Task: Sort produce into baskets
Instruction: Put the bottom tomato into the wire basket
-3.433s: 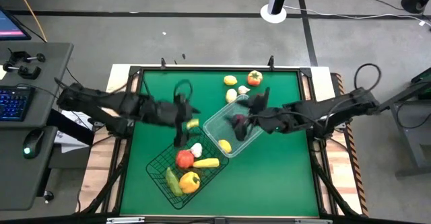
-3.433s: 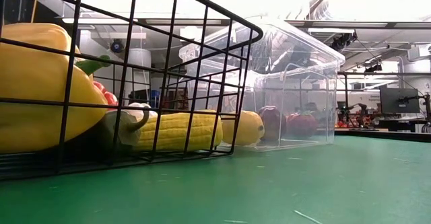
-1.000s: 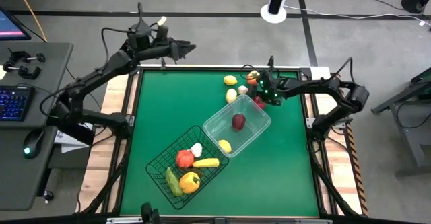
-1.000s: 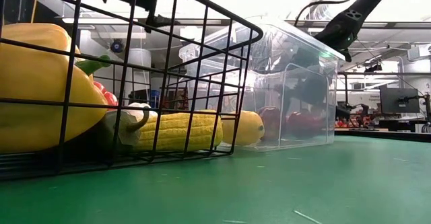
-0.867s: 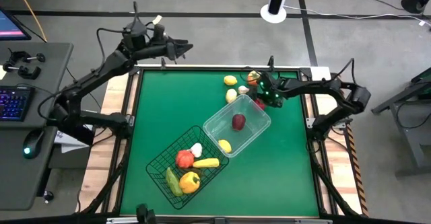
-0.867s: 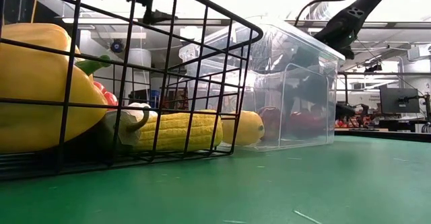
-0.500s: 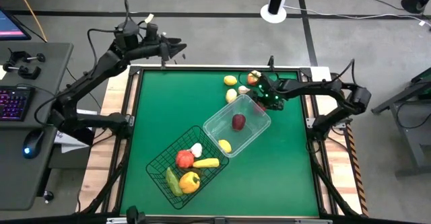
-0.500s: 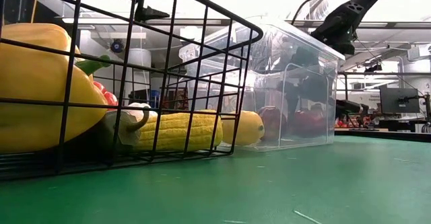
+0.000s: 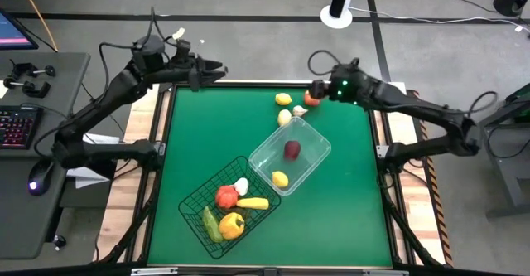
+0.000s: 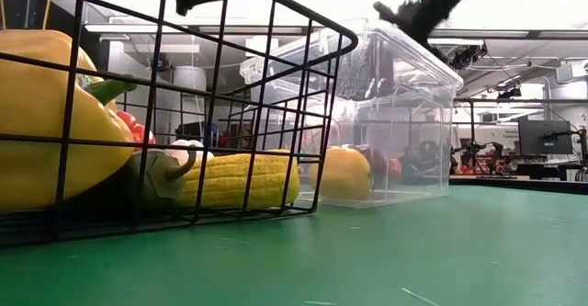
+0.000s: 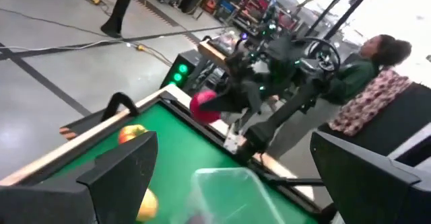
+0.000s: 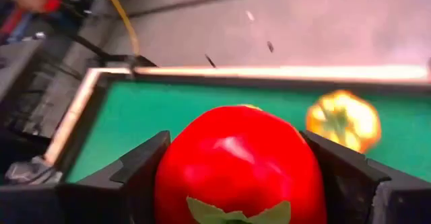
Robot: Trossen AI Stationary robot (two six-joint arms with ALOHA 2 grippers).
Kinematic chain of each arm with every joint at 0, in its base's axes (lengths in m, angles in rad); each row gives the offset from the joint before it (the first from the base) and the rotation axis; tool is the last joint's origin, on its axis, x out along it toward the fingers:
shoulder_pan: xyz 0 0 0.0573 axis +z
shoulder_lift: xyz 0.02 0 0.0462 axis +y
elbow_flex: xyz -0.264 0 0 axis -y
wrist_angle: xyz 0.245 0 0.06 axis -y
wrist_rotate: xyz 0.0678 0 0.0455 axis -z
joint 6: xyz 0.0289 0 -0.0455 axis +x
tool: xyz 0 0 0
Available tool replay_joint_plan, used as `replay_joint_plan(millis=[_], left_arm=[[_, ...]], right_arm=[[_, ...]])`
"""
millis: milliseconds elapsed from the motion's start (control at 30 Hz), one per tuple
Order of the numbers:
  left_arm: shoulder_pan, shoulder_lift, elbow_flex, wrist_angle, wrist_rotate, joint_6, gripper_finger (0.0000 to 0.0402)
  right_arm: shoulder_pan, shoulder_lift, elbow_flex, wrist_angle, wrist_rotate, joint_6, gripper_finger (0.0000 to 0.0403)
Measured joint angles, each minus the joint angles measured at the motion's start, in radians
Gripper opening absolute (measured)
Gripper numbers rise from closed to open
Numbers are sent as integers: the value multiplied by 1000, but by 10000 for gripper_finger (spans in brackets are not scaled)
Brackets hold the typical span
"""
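Observation:
My right gripper (image 9: 320, 89) is shut on a red fruit with a green leaf (image 12: 239, 160), raised over the table's far right part. It also shows in the left wrist view (image 11: 205, 106). My left gripper (image 9: 212, 66) is open and empty, raised over the far left corner. The clear container (image 9: 308, 135) holds a red fruit (image 9: 292, 149) and a yellow one (image 9: 280, 179). The black wire basket (image 9: 192, 195) holds corn, a yellow pepper, a red piece, a green piece and a white one. An orange tomato (image 9: 311, 100), a lemon (image 9: 283, 99) and two pale pieces lie on the green mat. My right gripper pinches the red fruit by its two opposite sides (image 12: 170, 177) between its two fingers (image 12: 138, 167). The fingers come from the table's right side. The fruit is lifted clear of the table, its leaf end toward the wrist.
A raised frame (image 9: 166, 143) rims the green mat. The basket and the container touch corner to corner in the middle of the mat. A person (image 11: 377, 56) sits beyond the table's right side. A desk with a keyboard (image 9: 16, 127) stands at the left.
My right gripper has risen from beside the clear container's far corner and gone toward the far edge, lifting the red fruit clear. My left gripper has risen and moved toward the table's far edge. The basket and the container have shifted slightly in the low view.

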Motion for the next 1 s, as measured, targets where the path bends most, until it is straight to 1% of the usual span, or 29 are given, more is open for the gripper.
replay_joint_plan(millis=[67,167,267,333,433,567,667,733,833,900,967,1000], left_arm=[[-51,-13,0,3,-62,-30,375],[-142,-27,0,3,-167,-68,375],[-250,-31,0,4,-269,-119,375],[-336,-30,0,4,-341,-159,375],[-480,-23,0,5,-477,-201,375],[-653,-3,0,3,-696,-234,375],[-730,17,-1,5,-816,-238,375],[-755,25,-1,4,-859,-252,375],[-763,30,-1,6,-869,-261,375],[-762,28,-1,5,-869,-258,375],[-762,20,-1,4,-858,-243,375],[-762,14,-1,2,-847,-234,375]], right_arm=[[20,-19,48,-22,24,-68,284],[47,-35,100,-46,33,-156,284],[77,-50,121,-74,30,-198,284],[97,-58,121,-70,-5,-212,284],[144,-56,120,-40,-91,-249,284],[270,-28,75,59,-186,-255,284],[410,13,27,181,-205,-209,284],[511,55,-10,326,-208,-167,284],[644,157,-35,582,-196,-123,284],[715,245,-27,745,-160,-109,284],[760,344,11,861,-132,-106,284],[776,395,37,889,-124,-106,284]])
